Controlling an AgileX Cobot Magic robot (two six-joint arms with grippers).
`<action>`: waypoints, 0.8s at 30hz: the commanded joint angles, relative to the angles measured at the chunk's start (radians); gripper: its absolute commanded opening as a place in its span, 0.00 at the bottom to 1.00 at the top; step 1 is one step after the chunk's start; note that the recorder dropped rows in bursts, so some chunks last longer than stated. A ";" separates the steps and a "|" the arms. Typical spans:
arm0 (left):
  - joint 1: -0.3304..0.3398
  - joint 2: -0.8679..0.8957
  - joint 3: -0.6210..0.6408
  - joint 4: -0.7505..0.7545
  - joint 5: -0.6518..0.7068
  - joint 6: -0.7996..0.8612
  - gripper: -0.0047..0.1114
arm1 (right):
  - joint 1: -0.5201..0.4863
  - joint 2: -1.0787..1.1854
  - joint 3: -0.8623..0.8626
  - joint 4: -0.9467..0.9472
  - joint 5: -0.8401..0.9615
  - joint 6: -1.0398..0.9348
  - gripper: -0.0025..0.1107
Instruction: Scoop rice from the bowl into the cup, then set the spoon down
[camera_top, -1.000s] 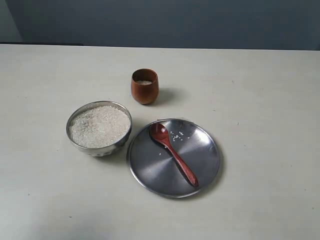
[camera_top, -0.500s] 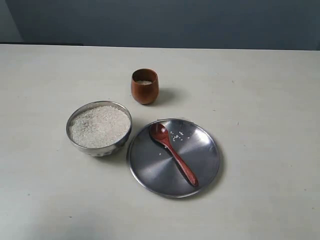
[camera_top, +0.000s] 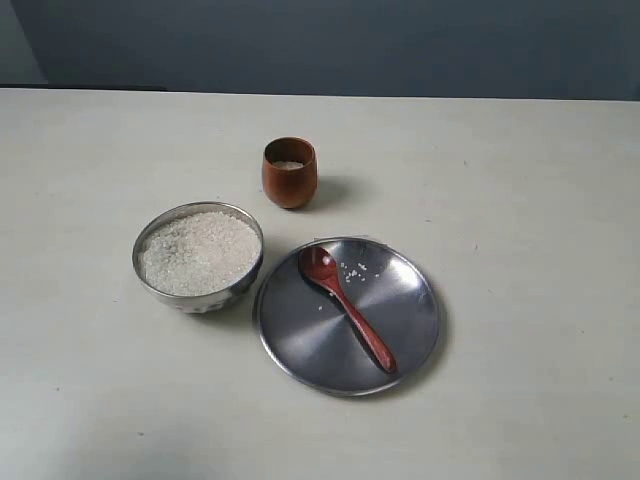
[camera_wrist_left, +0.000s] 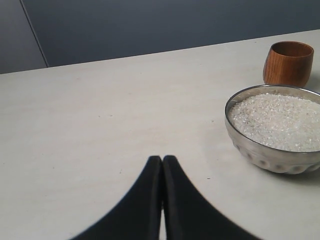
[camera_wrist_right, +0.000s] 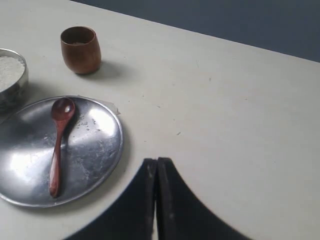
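The steel bowl (camera_top: 198, 256) (camera_wrist_left: 272, 152) holds a heap of white rice (camera_top: 200, 252) (camera_wrist_left: 277, 121). Behind it stands the brown wooden cup (camera_top: 290, 173) (camera_wrist_left: 288, 63) (camera_wrist_right: 80, 49), with a little rice showing inside. The wooden spoon (camera_top: 347, 308) (camera_wrist_right: 58, 144) lies loose on the flat steel plate (camera_top: 300, 345) (camera_wrist_right: 100, 150), its small bowl toward the cup. My left gripper (camera_wrist_left: 162, 159) is shut and empty over bare table, well short of the bowl. My right gripper (camera_wrist_right: 157, 161) is shut and empty, off the plate's rim. Neither gripper shows in the exterior view.
A few stray rice grains (camera_top: 352, 270) lie on the plate beside the spoon. The pale table (camera_top: 520, 200) stretches around the three vessels, with a dark wall (camera_top: 330, 45) behind its far edge.
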 joint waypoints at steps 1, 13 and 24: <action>0.001 -0.004 0.005 0.010 -0.002 0.000 0.04 | -0.004 -0.001 0.003 -0.002 -0.001 0.001 0.03; 0.001 -0.004 0.005 0.010 -0.002 0.000 0.04 | -0.004 -0.001 0.003 -0.002 0.001 0.001 0.03; 0.001 -0.004 0.005 0.010 -0.002 0.000 0.04 | -0.047 -0.036 0.003 -0.022 -0.001 0.001 0.03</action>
